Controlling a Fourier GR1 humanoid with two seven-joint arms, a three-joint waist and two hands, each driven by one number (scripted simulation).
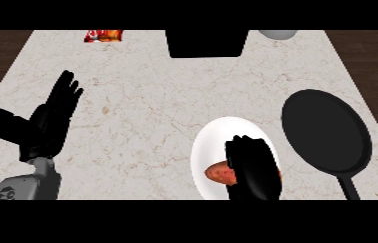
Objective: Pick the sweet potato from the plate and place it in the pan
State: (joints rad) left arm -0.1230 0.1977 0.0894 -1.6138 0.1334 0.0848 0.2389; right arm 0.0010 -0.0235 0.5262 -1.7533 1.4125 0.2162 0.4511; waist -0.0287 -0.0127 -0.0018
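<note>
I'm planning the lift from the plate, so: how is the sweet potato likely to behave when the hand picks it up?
The sweet potato looks rounded, so it may roll on the smooth white plate if nudged. It seems solid and stiff, unlikely to bend. The right hand covers much of it, so its full shape is unclear. The pan lies close beside the plate.

Pale marble-patterned stone counter top under even light

The counter top is off-white with faint brown veining, and strips of dark brown wood-toned floor show past its left and right edges. At the far edge stand a black box-shaped object, a red and orange snack packet and a pale grey rounded object.
</note>
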